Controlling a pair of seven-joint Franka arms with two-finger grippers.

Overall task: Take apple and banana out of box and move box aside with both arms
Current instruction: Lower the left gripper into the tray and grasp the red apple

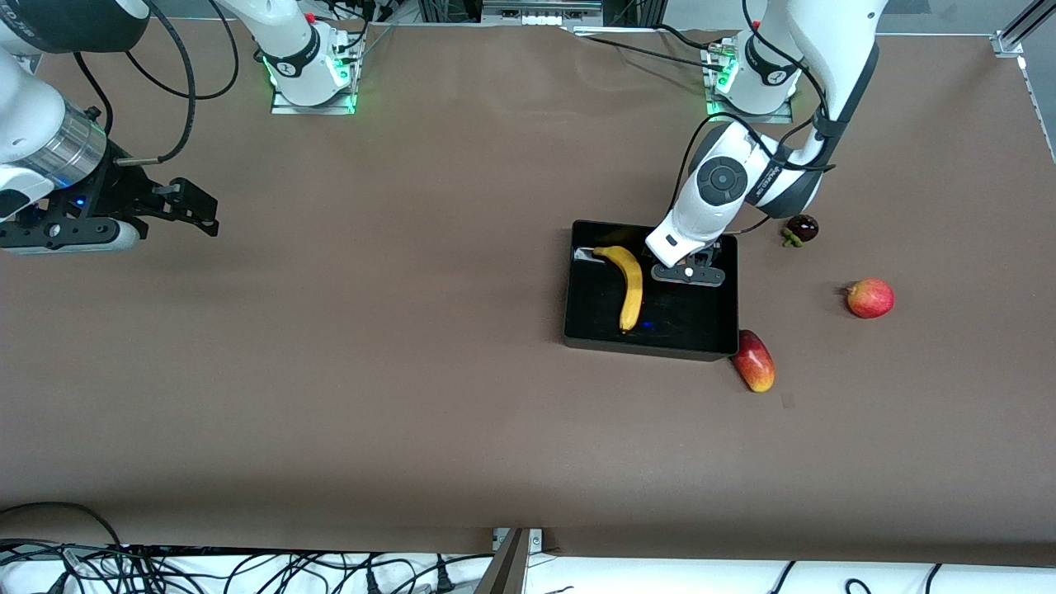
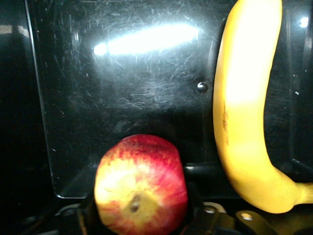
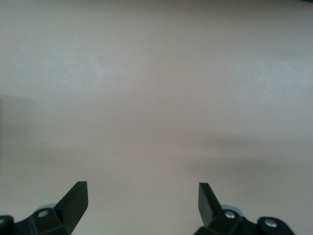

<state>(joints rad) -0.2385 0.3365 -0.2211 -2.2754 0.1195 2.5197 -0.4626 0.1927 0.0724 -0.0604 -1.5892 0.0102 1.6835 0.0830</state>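
Banana (image 1: 630,286) first: I have it lying inside the black tray (image 1: 643,347), on the part of the floor toward the right arm's end, with its stem end farther from the front camera. My left gripper (image 1: 689,278) is down inside the same tray, beside the banana. In the left wrist view its claw is pinching the apple (image 2: 141,185), a red one with yellow flecks, with a dark finger on either side. I can't quite tell from here whether the apple touches the scratched tray floor (image 2: 122,88) or sits just above it. The banana (image 2: 244,107) runs alongside, apart from the apple.

My right gripper (image 1: 202,208) waits over bare table at the right arm's end. Its fingers (image 3: 73,198) are spread wide with nothing between them.

The count, as I read it:
- one tray
- one banana
- one apple
- three other fruits, all out on the table toward the left arm's end

Those three are:
- a mango (image 1: 753,360), touching or just beside the tray's corner nearest the front camera
- a red fruit with a small crown tip (image 1: 869,298), well apart from the tray
- a dark purple fruit (image 1: 801,228), near the tray's corner farther from the front camera
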